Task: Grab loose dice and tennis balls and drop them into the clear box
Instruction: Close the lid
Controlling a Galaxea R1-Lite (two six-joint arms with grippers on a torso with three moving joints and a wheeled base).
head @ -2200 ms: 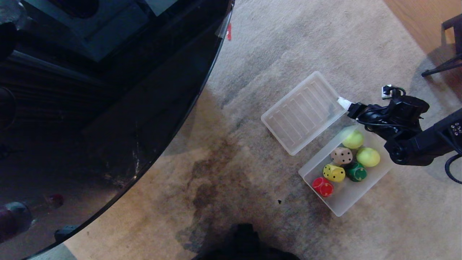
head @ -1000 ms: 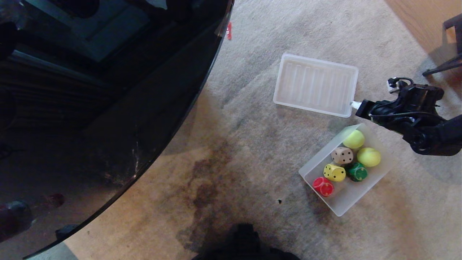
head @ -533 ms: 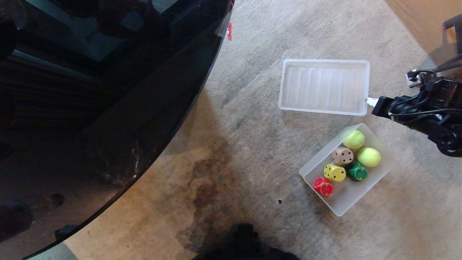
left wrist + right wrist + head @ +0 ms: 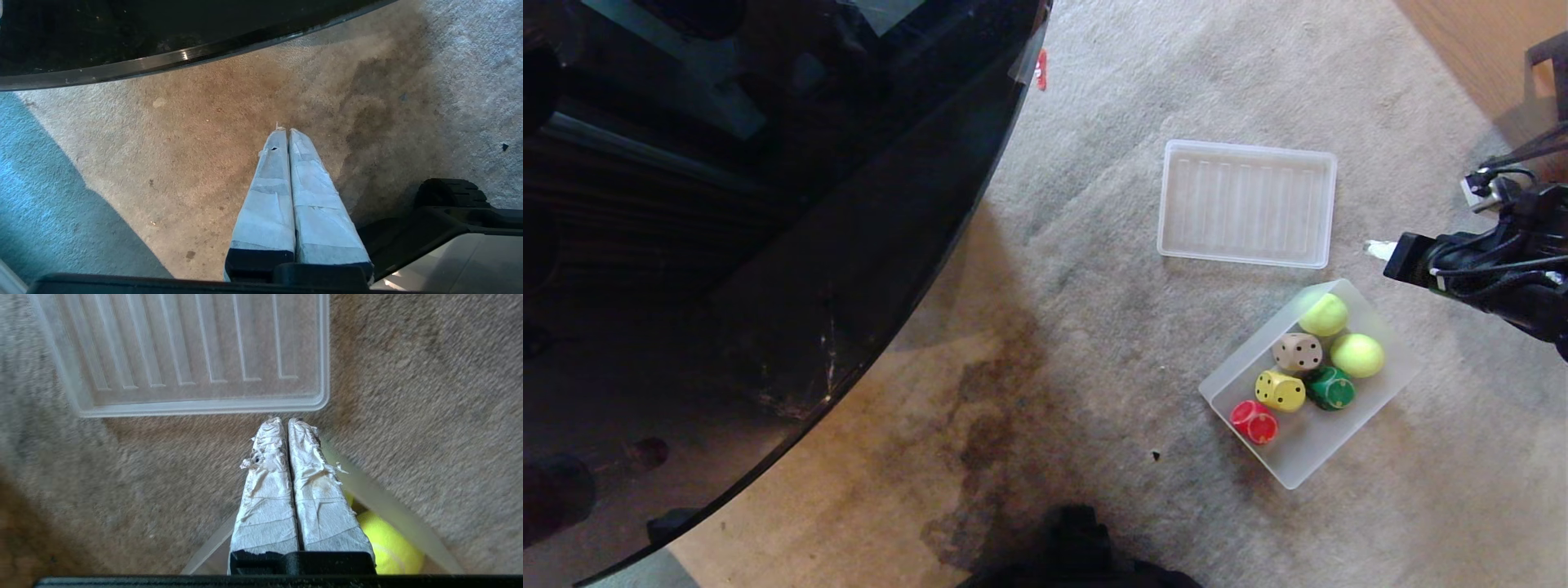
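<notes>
Dice (image 4: 1289, 384) and tennis balls (image 4: 1339, 336) sit inside the frosted clear box (image 4: 1311, 461) on stained beige carpet (image 4: 1054, 392). Right claw (image 4: 1376, 249) is pressed together, empty, near the ribbed lid (image 4: 1247, 202); left claw (image 4: 284, 131) is together too.

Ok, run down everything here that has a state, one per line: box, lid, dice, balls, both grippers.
clear box: open, lid off, on the carpet.
lid: flat on the carpet, apart from the box.
dice: all four inside the box.
tennis balls: both inside the box.
right gripper: shut, empty, beside the lid's corner.
left gripper: shut, empty, over bare carpet.
</notes>
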